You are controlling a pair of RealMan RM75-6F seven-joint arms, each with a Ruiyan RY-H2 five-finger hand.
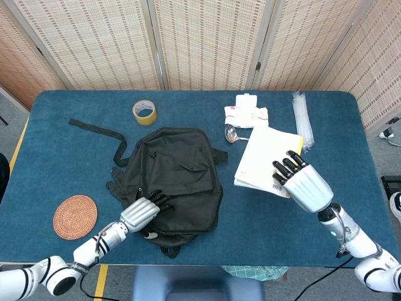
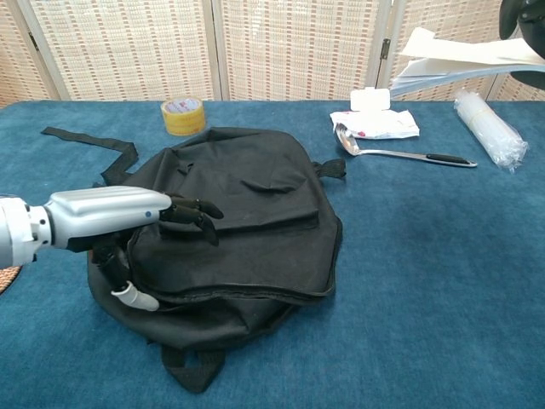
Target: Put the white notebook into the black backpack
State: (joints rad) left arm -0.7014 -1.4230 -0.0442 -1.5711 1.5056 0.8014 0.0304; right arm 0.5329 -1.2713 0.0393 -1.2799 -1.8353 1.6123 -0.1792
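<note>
The black backpack (image 1: 175, 179) (image 2: 243, 230) lies flat in the middle of the blue table. My left hand (image 1: 143, 215) (image 2: 128, 221) hovers over its near left edge, fingers extended above the zipper and thumb hanging low, holding nothing. My right hand (image 1: 299, 182) grips the white notebook (image 1: 266, 157) (image 2: 456, 61) and holds it lifted off the table to the right of the backpack. In the chest view only a dark bit of the right hand (image 2: 526, 17) shows at the top right corner.
A yellow tape roll (image 1: 145, 112) sits behind the backpack. A white wipes pack (image 1: 245, 114), a metal ladle (image 2: 400, 152) and a sleeve of clear cups (image 1: 302, 122) lie at the back right. A woven coaster (image 1: 75, 216) is at the front left. A loose strap (image 1: 94, 128) trails left.
</note>
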